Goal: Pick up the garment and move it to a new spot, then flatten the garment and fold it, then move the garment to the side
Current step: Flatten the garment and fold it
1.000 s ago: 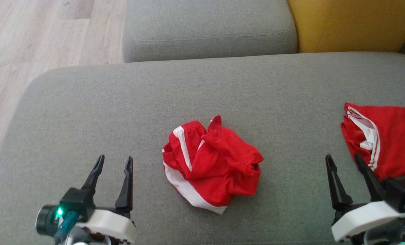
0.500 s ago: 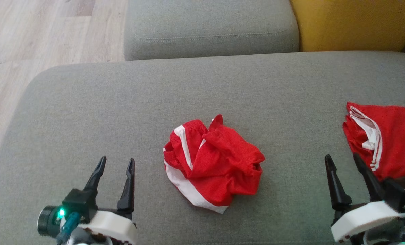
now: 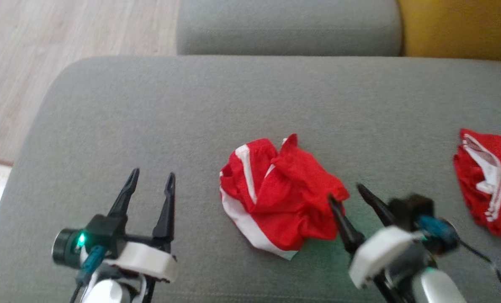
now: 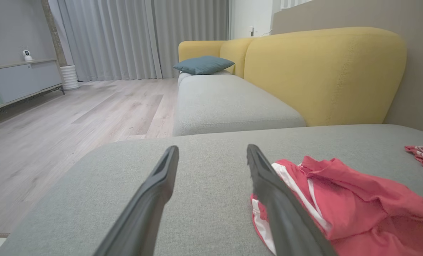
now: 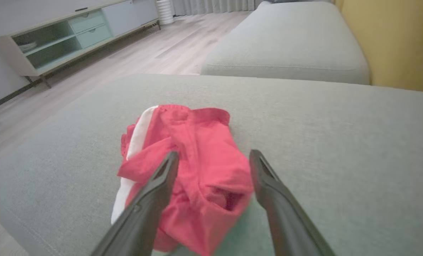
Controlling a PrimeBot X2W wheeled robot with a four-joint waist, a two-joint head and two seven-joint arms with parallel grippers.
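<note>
Garment [image 3: 279, 198]: crumpled red shorts with white stripes, bunched in a heap about mid-cushion, nearer the front edge of the grey cushion [image 3: 149, 105] than the back. Not flattened, not folded, not lifted.

Right gripper [image 3: 345, 192] sits at the heap's right side with its fingers apart and nothing between them. In the right wrist view the right gripper [image 5: 215, 154] frames the near right part of the garment [image 5: 193, 167]. Contact can't be judged, since the head view is blurred there.

Left gripper [image 3: 152, 174] is also spread and empty, over bare cushion toward the front left and apart from the heap. The left wrist view shows the left gripper [image 4: 212, 149] with the garment [image 4: 357, 206] just off to its right.

A second red garment [image 3: 490, 181] lies at the cushion's right edge, well apart from the heap.

Step, judged: the first one, the approach for the pick, with no grasp yet.

Next move likely calls for dropping the right fingers onto a raised fold and closing on enough layers that the slippery mesh doesn't slide out. After that comes a lift clear of the cushion before carrying, keeping off the second piece.
</note>
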